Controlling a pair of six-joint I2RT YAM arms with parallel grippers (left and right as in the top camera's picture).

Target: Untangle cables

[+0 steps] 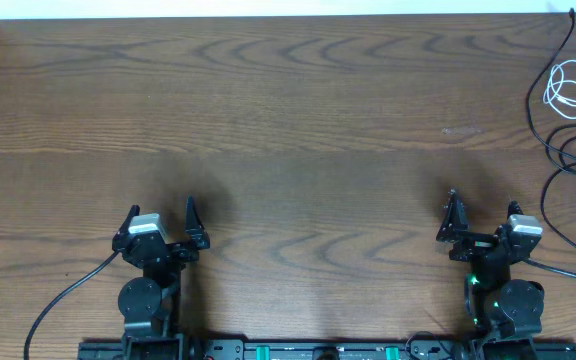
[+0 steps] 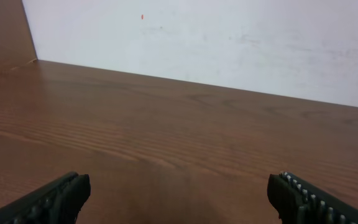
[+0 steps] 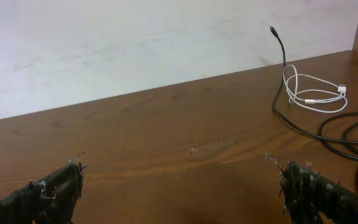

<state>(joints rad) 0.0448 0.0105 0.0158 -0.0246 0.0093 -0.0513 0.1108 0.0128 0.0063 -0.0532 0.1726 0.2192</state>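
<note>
Cables, thin black cord (image 1: 534, 125) and coiled white cord (image 1: 571, 90), lie far right on brown wooden worktop (image 1: 298, 110), forward-right of right gripper (image 1: 482, 207), the nearer. It and left gripper (image 1: 160, 210) gape wide, empty.

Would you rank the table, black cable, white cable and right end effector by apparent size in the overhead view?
1. Table.
2. Black cable, partly cropped.
3. Right end effector.
4. White cable.
</note>
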